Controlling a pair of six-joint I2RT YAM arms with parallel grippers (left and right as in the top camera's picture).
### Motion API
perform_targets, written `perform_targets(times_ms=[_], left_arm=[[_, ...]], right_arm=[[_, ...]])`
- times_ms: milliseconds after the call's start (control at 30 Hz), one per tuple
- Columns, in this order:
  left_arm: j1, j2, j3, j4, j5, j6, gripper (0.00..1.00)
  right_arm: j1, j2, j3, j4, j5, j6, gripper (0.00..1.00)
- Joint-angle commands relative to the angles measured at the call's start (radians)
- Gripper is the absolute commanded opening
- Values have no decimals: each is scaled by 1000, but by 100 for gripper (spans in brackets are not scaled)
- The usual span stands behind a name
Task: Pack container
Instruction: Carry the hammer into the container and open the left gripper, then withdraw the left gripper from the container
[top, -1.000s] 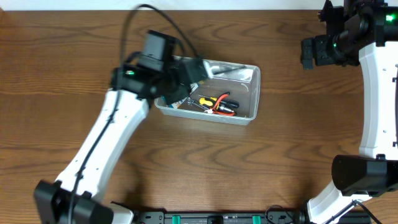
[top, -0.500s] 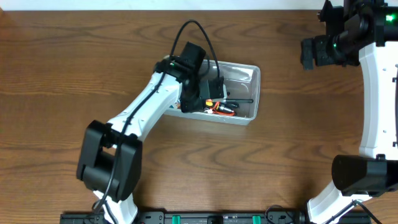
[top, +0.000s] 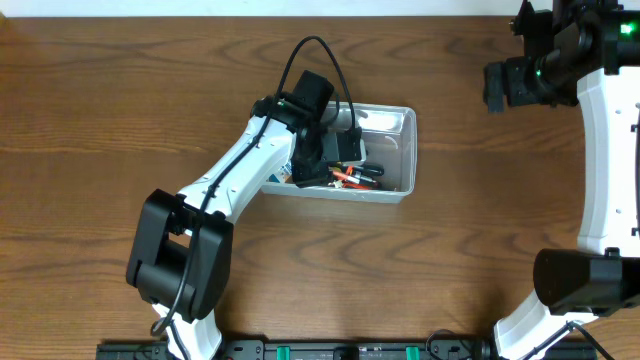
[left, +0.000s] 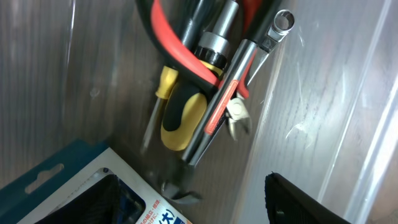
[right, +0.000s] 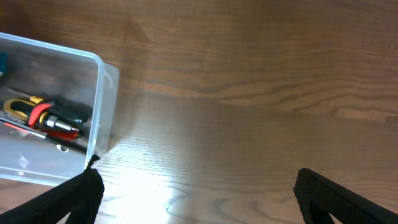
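Note:
The clear plastic container (top: 405, 122) stands at mid-table, and my left gripper (top: 340, 158) reaches down inside it. In the left wrist view my left gripper (left: 193, 208) is open. A blue-and-white box (left: 68, 183) lies at its left finger, and the right finger (left: 305, 202) stands well apart from it. On the container's floor lie a yellow-handled screwdriver (left: 180, 121), red-and-black pliers (left: 186, 50) and a wrench (left: 283, 22). My right gripper (top: 497, 85) hangs open at the far right. It (right: 199, 199) is over bare wood, with the container (right: 102, 81) to its left.
The table is dark wood. The left arm (top: 230, 180) stretches diagonally from the front edge to the container. The right arm's white link (top: 605, 160) runs along the right edge.
The left arm has come down from above the container to inside it. Its jaws, shut before, have come apart, with the blue-and-white box lying by them. The right arm has not moved.

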Motion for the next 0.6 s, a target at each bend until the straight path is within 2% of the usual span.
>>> perform_targets(times_ms=[0,100,200,233,267,300,333,400,567], left_arm=[[3,-13,6,17,-17,-76,64],[13,-57,10,53,-48,-167,64],[34,-129,12,86,-60,-220,64],[43,-161,12,96,-73,-242,64],[52,-190,12,104,-96,-269,64],[65,-225,12,107,-124,-300,64],[78,-254,12,106,-149,-329,64],[115,-317,12,101,-216,-429,65],[258,-469,12,-4,-279,-741,73]], right_arm=[[0,0,-1,-11,-63,-61,99],[0,0,-1,-13,-169,-101,98],[5,0,-1,-11,-188,-101,89],[9,0,-1,-11,-188,-101,80],[15,0,-1,-10,-188,-101,61],[23,0,-1,-10,-190,-101,36],[35,0,-1,-10,-202,-101,16],[60,0,-1,-11,-234,-101,1],[173,6,-1,-12,-251,-145,1]])
